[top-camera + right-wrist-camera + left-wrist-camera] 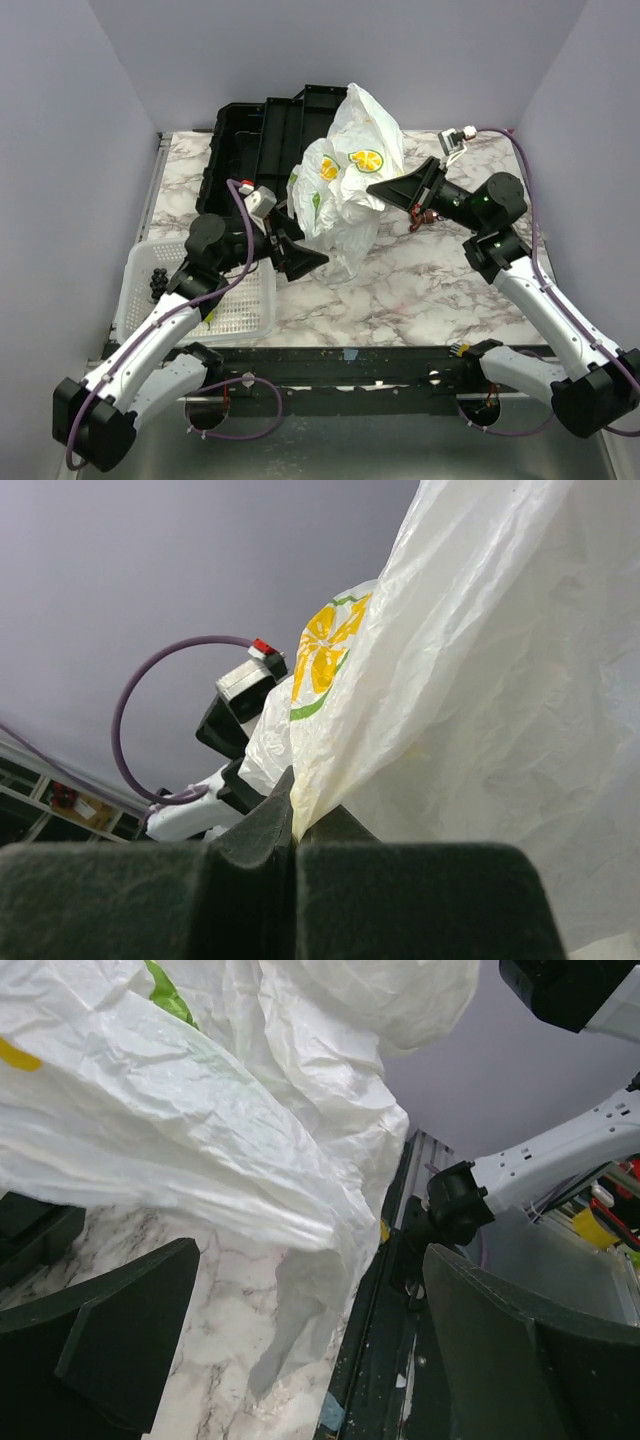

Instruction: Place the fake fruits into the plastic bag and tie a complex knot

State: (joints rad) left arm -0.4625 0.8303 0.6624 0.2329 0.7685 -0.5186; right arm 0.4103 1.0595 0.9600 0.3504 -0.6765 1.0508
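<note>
At the near left a white perforated plastic basket (232,303) sits on the marble-patterned tabletop (420,290), just beside my left arm. My left gripper (305,243) is released, its black fingers (110,1340) spread wide, one on each side of the lower left flank of the thin, crinkly, translucent white plastic bag (345,195). In my left wrist view the film hangs in front of the gap between the fingers and does not touch either pad. Beyond that gripper, at the far left, an open black plastic case (265,125) lies on the table.

The plastic bag hangs over the middle of the table between my two grippers. Its bottom hangs above the marble, and yellow-and-green citrus prints (366,158) face the camera. A green patch shows through the film in the left wrist view, and I cannot tell whether it is fruit or print.

On the right, my right gripper (375,188) is clenched, its fingertips pressed together on a fold of the bag's upper right side (480,680).
</note>
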